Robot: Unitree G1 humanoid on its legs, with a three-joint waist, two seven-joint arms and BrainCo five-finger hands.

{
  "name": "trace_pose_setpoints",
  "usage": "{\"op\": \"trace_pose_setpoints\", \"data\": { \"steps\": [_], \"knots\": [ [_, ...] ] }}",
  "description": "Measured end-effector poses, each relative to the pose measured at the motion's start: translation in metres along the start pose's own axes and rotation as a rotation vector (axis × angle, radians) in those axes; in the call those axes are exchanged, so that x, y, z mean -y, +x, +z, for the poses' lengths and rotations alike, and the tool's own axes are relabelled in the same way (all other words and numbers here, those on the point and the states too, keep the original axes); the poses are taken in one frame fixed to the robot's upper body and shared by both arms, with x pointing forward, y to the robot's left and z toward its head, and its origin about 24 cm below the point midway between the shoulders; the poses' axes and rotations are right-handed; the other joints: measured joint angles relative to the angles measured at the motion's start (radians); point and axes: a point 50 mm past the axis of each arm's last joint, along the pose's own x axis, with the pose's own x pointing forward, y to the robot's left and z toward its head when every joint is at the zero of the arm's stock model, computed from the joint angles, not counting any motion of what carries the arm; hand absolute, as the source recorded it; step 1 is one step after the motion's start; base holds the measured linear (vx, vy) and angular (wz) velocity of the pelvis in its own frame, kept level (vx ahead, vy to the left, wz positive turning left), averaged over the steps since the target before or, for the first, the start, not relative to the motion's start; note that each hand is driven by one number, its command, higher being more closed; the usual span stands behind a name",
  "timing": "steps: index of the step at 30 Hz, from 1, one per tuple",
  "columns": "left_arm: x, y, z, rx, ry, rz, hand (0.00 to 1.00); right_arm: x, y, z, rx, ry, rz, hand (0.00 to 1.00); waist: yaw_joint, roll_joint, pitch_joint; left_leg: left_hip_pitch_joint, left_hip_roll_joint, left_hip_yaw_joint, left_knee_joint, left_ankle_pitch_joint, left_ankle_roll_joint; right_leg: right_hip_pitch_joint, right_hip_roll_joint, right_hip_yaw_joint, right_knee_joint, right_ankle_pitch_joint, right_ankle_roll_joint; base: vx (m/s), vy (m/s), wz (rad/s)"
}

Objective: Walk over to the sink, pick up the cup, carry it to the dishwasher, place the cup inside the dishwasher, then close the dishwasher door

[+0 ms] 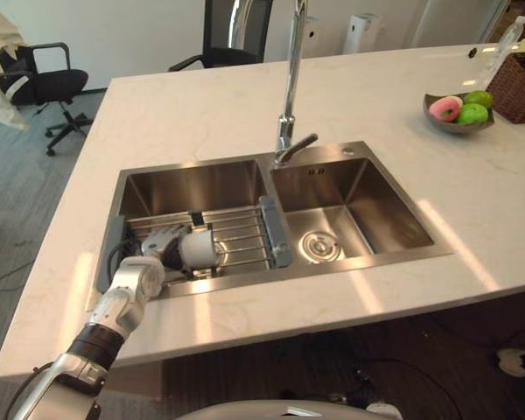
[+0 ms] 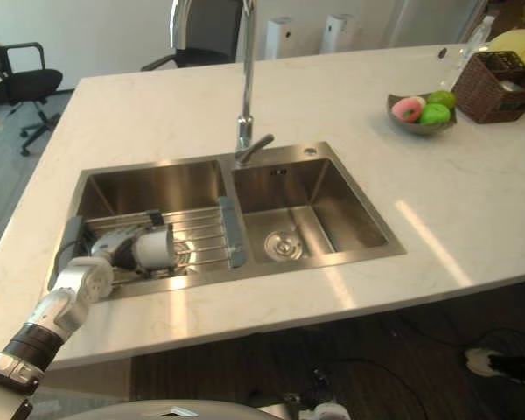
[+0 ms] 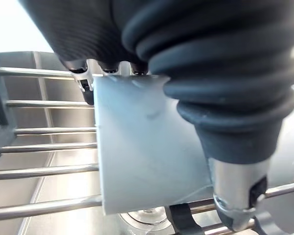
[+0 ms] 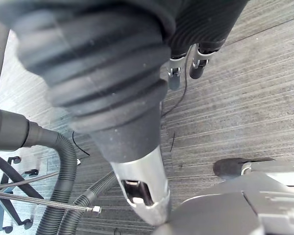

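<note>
One sink (image 1: 394, 206) with two basins is set in one countertop (image 1: 201, 114). One faucet (image 1: 290, 79) stands at the sink's 12 o'clock edge. One wire rack (image 1: 241, 232) spans the 9 o'clock basin and carries one cup (image 1: 201, 250), with one left hand (image 1: 160, 242) open round it. One drain (image 1: 318, 246) shows in the 3 o'clock basin. At 2 o'clock one bowl (image 1: 451, 128) holds three fruits: two green fruits (image 1: 472, 113) and one pink fruit (image 1: 444, 108). One wicker basket (image 1: 514, 87) stands beside it. There are two chairs: one black chair (image 1: 44, 83) at 10 o'clock and one dark chair (image 1: 232, 31) at 12 o'clock.
</note>
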Motion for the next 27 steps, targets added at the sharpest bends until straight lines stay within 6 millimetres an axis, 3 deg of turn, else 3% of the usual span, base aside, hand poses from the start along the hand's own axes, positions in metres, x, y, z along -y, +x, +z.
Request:
{"op": "trace_pose_setpoints", "data": {
  "steps": [4,5,16,27],
  "knots": [
    [0.005,0.001,-0.006,-0.053,0.032,-0.030,0.00,0.001,0.000,-0.001,-0.002,-0.003,0.000,0.00,-0.004,0.005,-0.007,0.006,0.000,0.001,0.000,0.000,0.000,0.005,0.001,0.002,0.000,0.000,0.000,0.00,0.000,-0.01],
    [0.007,0.001,-0.009,-0.076,0.029,-0.044,1.00,0.001,0.000,-0.001,-0.003,-0.003,0.001,0.00,-0.005,0.005,-0.007,0.011,0.001,0.004,-0.001,-0.001,0.000,0.009,0.001,0.005,-0.002,0.000,0.000,0.00,0.000,-0.05],
    [0.029,0.005,-0.016,-0.234,-0.105,-0.048,1.00,0.002,0.000,-0.004,-0.023,-0.008,0.017,0.00,0.000,0.004,-0.021,0.018,0.000,0.017,-0.006,-0.005,-0.001,0.006,0.001,0.019,-0.007,-0.003,0.010,-0.03,-0.012,-0.05],
    [0.028,0.006,-0.015,-0.181,-0.177,-0.020,1.00,0.002,0.000,-0.004,-0.024,-0.010,0.020,0.00,0.001,0.003,-0.022,0.018,-0.005,0.015,-0.006,-0.008,0.000,0.004,-0.003,0.017,-0.007,0.000,0.014,0.00,-0.001,-0.01]
  ]
}}
